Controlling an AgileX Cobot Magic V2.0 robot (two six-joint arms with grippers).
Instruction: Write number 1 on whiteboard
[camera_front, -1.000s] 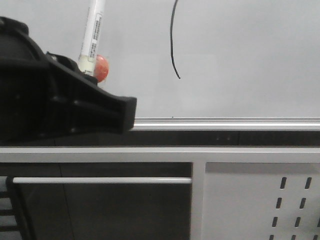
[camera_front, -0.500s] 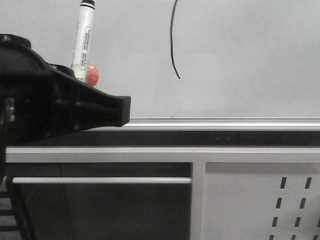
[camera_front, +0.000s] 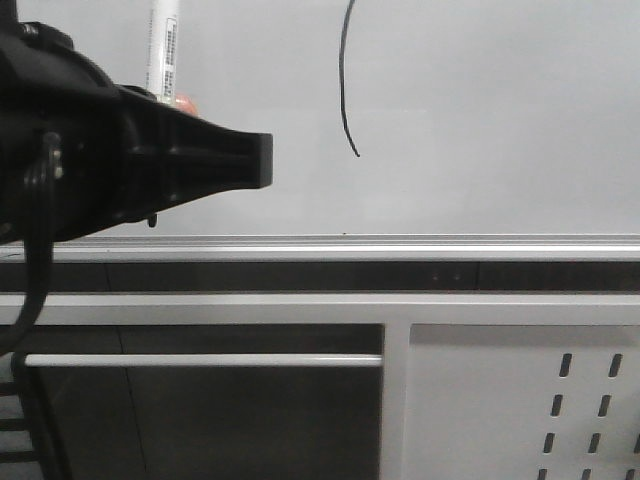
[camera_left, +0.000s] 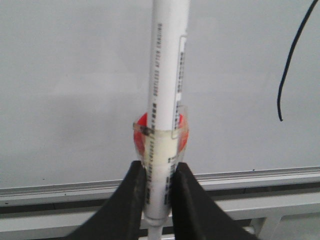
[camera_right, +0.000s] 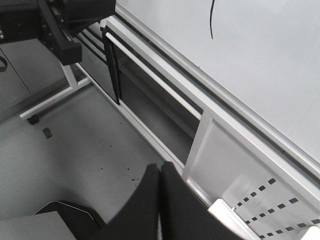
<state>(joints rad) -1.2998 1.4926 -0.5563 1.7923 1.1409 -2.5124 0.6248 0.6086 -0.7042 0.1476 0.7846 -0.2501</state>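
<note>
The whiteboard (camera_front: 480, 110) fills the upper part of the front view, pale grey with a silver rail along its lower edge. The number 1 (camera_front: 343, 90) is a thin black curved stroke on it, also seen as the stroke (camera_left: 289, 65) in the left wrist view and the stroke (camera_right: 211, 20) in the right wrist view. My left gripper (camera_left: 159, 167) is shut on a white marker pen (camera_left: 165, 100) with red tape, held upright to the left of the stroke; the pen's tip shows just below the gripper. The black left arm (camera_front: 110, 160) covers part of the pen. My right gripper (camera_right: 160, 172) is shut and empty, low over the floor.
Below the board's silver rail (camera_front: 450, 245) run a dark gap and a white frame with a perforated metal panel (camera_front: 520, 400) at the right. A black stand (camera_right: 60, 30) on a white base sits at the left of the frame, on grey floor (camera_right: 75, 150).
My left gripper has risen with the marker pen, and the pen's back end has left the top of the front view. The stroke is unchanged.
</note>
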